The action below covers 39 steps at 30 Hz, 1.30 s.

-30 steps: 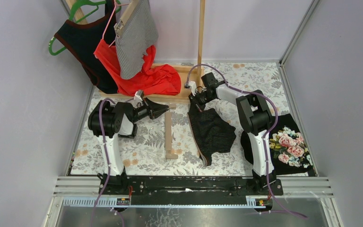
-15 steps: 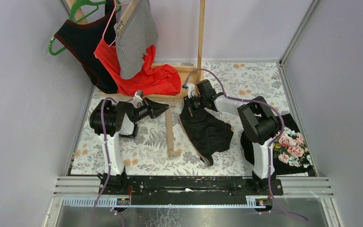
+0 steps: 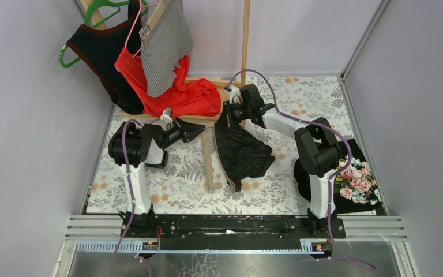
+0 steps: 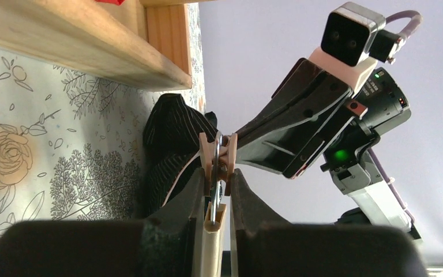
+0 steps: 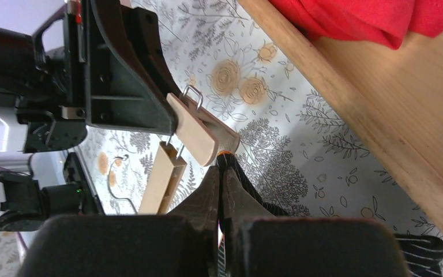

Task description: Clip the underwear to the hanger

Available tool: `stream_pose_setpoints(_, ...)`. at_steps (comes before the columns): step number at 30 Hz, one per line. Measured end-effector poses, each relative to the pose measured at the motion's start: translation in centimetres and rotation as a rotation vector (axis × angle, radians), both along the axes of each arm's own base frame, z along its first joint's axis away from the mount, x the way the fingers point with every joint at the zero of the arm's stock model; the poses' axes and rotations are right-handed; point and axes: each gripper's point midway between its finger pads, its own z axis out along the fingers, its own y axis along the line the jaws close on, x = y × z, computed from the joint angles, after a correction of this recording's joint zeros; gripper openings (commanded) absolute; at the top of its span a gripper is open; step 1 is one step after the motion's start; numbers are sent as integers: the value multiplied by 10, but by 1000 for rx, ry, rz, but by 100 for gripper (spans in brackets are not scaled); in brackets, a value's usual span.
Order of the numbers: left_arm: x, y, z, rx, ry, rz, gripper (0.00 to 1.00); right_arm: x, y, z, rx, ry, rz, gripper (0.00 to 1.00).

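The left gripper (image 4: 214, 176) is clenched on the pale wooden clip (image 4: 218, 154) of the wooden bar hanger (image 3: 207, 164) on the floral counter (image 3: 173, 179), while the right gripper (image 5: 220, 173), pinching an edge of the black pinstriped underwear (image 3: 242, 153), holds it just beside that clip.

Pinstriped underwear (image 3: 239, 153) beside a wooden hanger (image 3: 208, 167) on the counter (image 3: 173, 179)
The black underwear lies rumpled just right of the hanger, its far corner lifted up to the hanger's clip (image 4: 218, 158); the bar runs near to far, clip at its far end.
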Motion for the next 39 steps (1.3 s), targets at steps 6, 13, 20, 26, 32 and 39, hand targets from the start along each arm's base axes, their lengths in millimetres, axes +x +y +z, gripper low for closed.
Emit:
stream_pose_setpoints(6, 2, 0, 14, 22, -73, 3, 0, 7, -5, 17, 61, 38, -5, 0)
stream_pose_setpoints(13, 10, 0, 29, 35, -146, 6, 0, 0, -5, 29, 123, 70, 58, 0)
stream_pose_setpoints(20, 19, -1, 41, 36, -199, 6, 0, -13, -1, 38, 171, 91, 134, 0)
stream_pose_setpoints(26, 17, -3, 40, 49, -212, -5, 0, -19, 3, 46, 213, 102, 173, 0)
stream_pose_setpoints(32, 11, -10, 37, 62, -224, -36, 0, -22, 5, 55, 252, 110, 198, 0)
stream_pose_setpoints(39, 4, -12, 44, 68, -246, -40, 0, -18, 1, 54, 265, 127, 185, 0)
